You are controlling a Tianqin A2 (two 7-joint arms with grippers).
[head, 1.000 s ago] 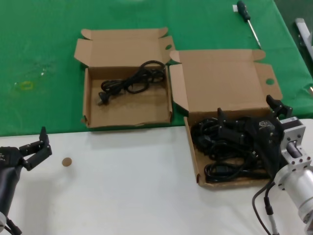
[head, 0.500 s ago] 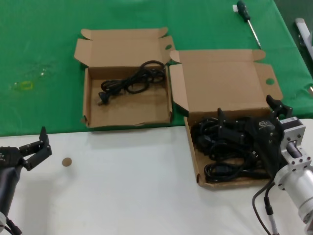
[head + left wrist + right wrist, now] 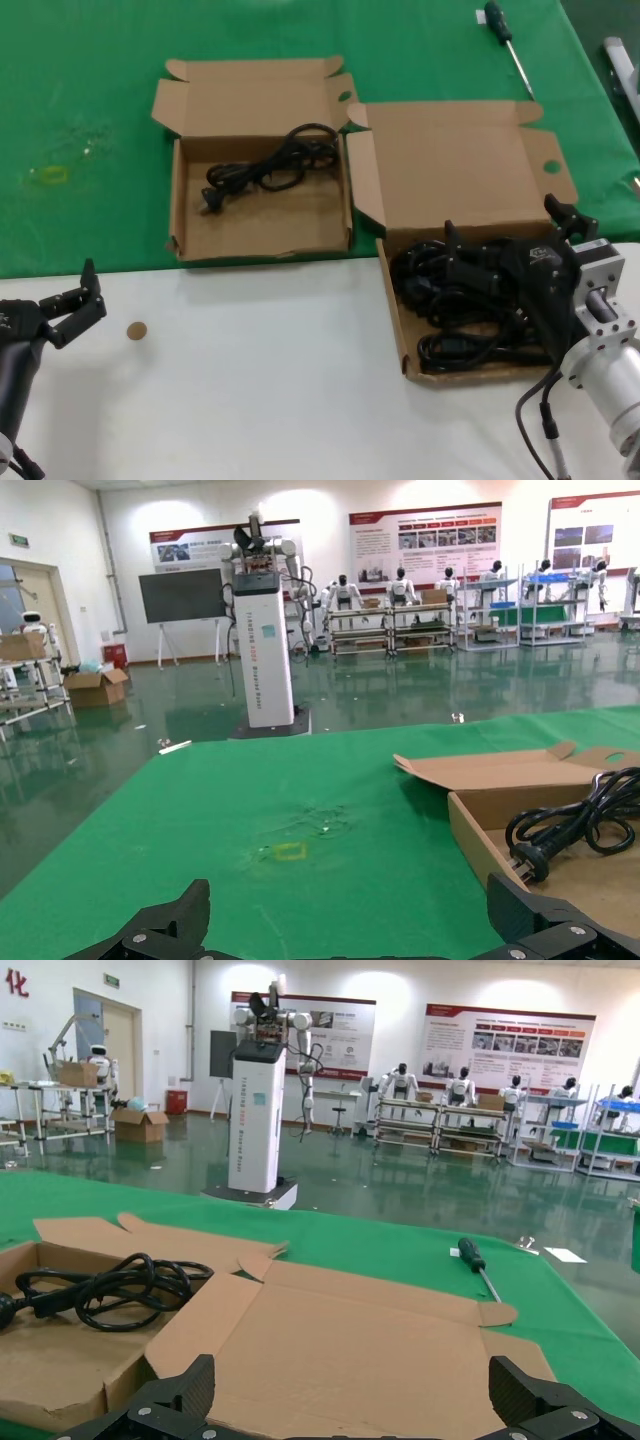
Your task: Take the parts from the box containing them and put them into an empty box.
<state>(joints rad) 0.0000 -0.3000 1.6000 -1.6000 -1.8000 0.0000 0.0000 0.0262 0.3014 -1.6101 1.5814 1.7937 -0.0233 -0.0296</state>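
Inside smaller box (image 3: pixel 190 235): cable (image 3: pixel 268 165) lying crosswise

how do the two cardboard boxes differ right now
The larger box holds a tangled pile of black cables; the smaller box holds one coiled cable. The right gripper sits over the larger box; nothing is over the smaller. Both are brown, shallow, lids open.
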